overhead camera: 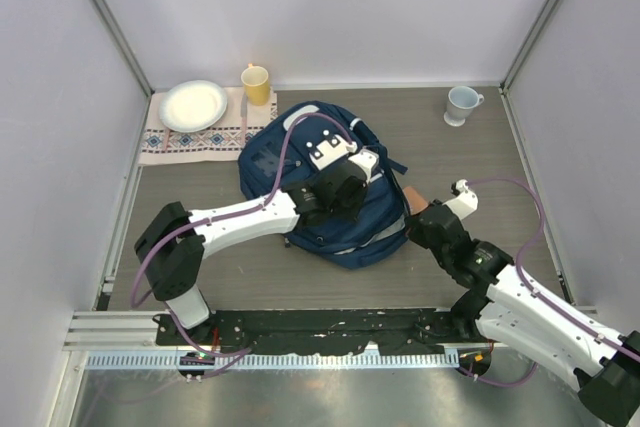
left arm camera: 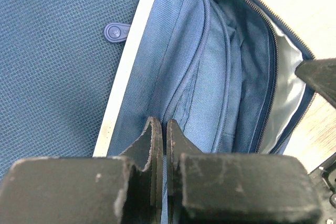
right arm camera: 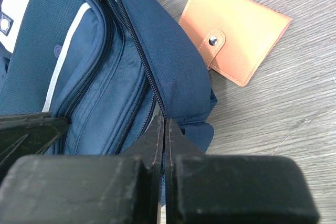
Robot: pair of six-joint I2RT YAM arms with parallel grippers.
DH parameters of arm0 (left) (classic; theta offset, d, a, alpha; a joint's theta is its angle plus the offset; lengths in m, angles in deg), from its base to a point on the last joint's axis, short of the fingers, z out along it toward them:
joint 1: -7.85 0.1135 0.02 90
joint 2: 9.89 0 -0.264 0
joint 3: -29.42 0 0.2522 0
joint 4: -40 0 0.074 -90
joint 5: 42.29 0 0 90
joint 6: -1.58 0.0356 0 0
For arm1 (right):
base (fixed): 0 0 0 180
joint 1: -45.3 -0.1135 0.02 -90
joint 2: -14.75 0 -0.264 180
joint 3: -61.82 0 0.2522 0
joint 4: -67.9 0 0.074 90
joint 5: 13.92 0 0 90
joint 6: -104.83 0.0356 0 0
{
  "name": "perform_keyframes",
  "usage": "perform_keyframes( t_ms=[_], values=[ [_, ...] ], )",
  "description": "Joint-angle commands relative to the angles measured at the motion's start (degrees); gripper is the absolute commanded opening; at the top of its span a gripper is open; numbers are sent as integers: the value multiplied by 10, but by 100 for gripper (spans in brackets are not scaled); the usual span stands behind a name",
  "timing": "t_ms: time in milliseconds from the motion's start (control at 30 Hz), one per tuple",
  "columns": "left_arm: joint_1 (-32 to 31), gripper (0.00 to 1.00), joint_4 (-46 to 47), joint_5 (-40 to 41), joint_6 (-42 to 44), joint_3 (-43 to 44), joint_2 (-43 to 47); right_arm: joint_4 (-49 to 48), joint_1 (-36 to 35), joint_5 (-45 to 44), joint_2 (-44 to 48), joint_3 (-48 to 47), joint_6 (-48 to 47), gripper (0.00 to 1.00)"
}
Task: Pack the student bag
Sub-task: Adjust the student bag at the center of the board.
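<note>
We see a dark grey wood-grain tabletop (overhead camera: pixel 480 177) closed in on three sides by plain pale lilac-white wall panels (overhead camera: pixel 330 7), which meet at slanting grey metal corner posts (overhead camera: pixel 112 27). A ribbed aluminium rail (overhead camera: pixel 330 360) lines the near edge. The light is soft and even.

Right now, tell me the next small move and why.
Probably open the right gripper and reach for the tan wallet: it lies on the table beside the student bag, whose compartment gapes open by the shut left gripper.
</note>
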Motion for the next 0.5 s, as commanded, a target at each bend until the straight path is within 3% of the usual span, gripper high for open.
perform_keyframes(
  t_ms=[0, 133, 267, 367, 400, 433, 467],
  values=[
    [12, 0, 133, 63, -4, -1, 29, 4, 2, -8, 26, 7, 4, 1],
    [12, 0, 206, 73, -1, -44, 36, 1, 2, 8, 34, 16, 9, 1],
    [7, 0, 208, 63, -2, -67, 23, -1, 2, 6, 37, 21, 10, 1],
    [7, 0, 278, 62, 1, -111, 21, -3, 2, 2, 46, 18, 11, 2],
    [7, 0, 268, 53, 1, -108, 16, -5, 2, -1, 50, 18, 8, 7],
    [7, 0, 255, 41, 2, -101, 3, -1, 2, -6, 53, 11, 8, 23],
    [7, 5, 231, 17, -1, -91, -1, 3, 1, -15, 60, 7, 8, 31]
  ],
)
